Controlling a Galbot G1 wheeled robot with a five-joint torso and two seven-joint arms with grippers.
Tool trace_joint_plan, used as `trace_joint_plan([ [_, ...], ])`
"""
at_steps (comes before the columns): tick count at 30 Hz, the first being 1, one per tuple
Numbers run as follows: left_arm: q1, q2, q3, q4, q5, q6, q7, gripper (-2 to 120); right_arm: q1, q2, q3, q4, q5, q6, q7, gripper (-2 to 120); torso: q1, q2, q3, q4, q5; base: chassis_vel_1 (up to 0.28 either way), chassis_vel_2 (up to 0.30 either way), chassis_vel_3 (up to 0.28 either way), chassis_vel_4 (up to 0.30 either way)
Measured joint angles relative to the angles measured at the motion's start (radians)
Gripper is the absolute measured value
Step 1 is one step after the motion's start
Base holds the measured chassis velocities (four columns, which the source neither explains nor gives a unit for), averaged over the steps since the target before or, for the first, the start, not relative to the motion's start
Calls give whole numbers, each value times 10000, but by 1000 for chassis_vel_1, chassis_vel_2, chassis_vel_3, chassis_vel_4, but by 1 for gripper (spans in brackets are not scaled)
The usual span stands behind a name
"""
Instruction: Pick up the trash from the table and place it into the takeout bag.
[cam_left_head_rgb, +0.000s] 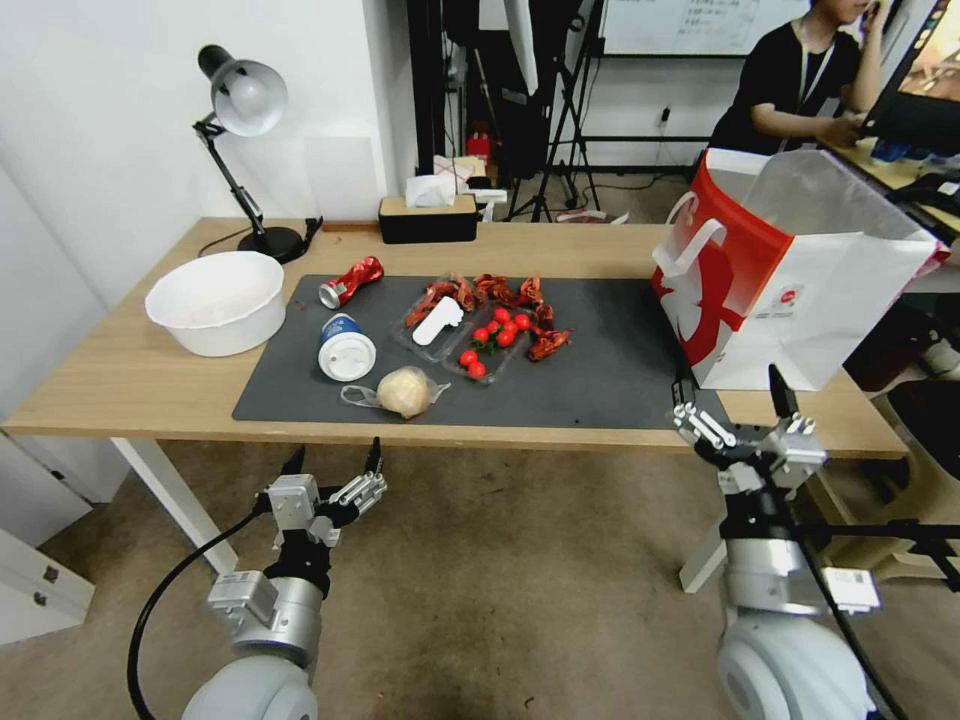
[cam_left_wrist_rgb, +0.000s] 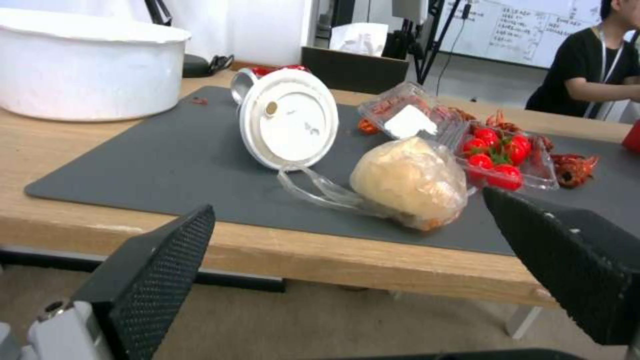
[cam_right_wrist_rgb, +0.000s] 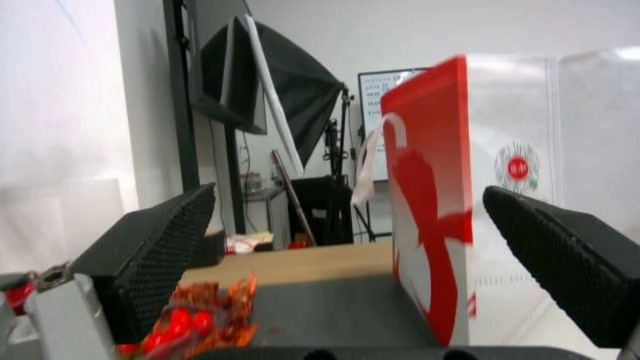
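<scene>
Trash, assorted, lying on the dark grey mat of the table; nothing held.

Left gripper: fingers spread wide, empty, below the table's near edge, short of the mat's near-left corner.
Right gripper: fingers spread wide, empty, at the near edge of the table, just before the takeout bag.

Items, placed from the mat:
- pale bun in clear plastic, near edge of the mat, closest item to the left gripper.
- blue-white lidded cup, on its side, lid facing the near edge, just left of the bun.
- crushed red can, on its side, far-left part of the mat.
- clear trays, mid-mat, holding cherry tomatoes and red crayfish shells.
- takeout bag, upright, open-topped, on the mat's right end.
- white bowl, off the mat, to its left.
- desk lamp and black tissue box, beyond the mat's far edge.
</scene>
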Motion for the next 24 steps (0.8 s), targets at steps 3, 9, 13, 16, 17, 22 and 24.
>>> trace_joint_plan([
  [3,-29,16,-24,18,-36,-4,2,100,-366,101,-171,-291,-190,466,-61,100,0,0,0,-1,1,0,0,0,0],
  [9,-57,-42,-4,28,-42,-11,3,100,-655,98,-400,-592,-308,865,-112,100,0,-1,0,0,1,0,0,0,0],
  [13,-64,-64,11,28,-42,-13,4,100,-743,92,-486,-698,-369,1000,-131,100,0,-1,0,0,1,0,0,0,0],
  [16,-65,-66,12,28,-42,-14,4,100,-773,92,-521,-738,-387,1040,-138,100,0,-1,0,0,1,0,0,0,0],
  [17,-65,-66,10,28,-42,-17,4,100,-788,91,-539,-763,-401,1063,-147,100,0,-1,0,0,1,0,0,0,0],
  [22,-66,-66,2,29,-41,-30,4,100,-800,92,-562,-796,-420,1095,-157,100,0,-1,0,0,0,0,0,0,0],
  [24,-65,-63,-13,29,-42,-56,4,100,-810,97,-588,-827,-440,1116,-167,100,0,-1,0,-1,1,0,0,0,0],
])
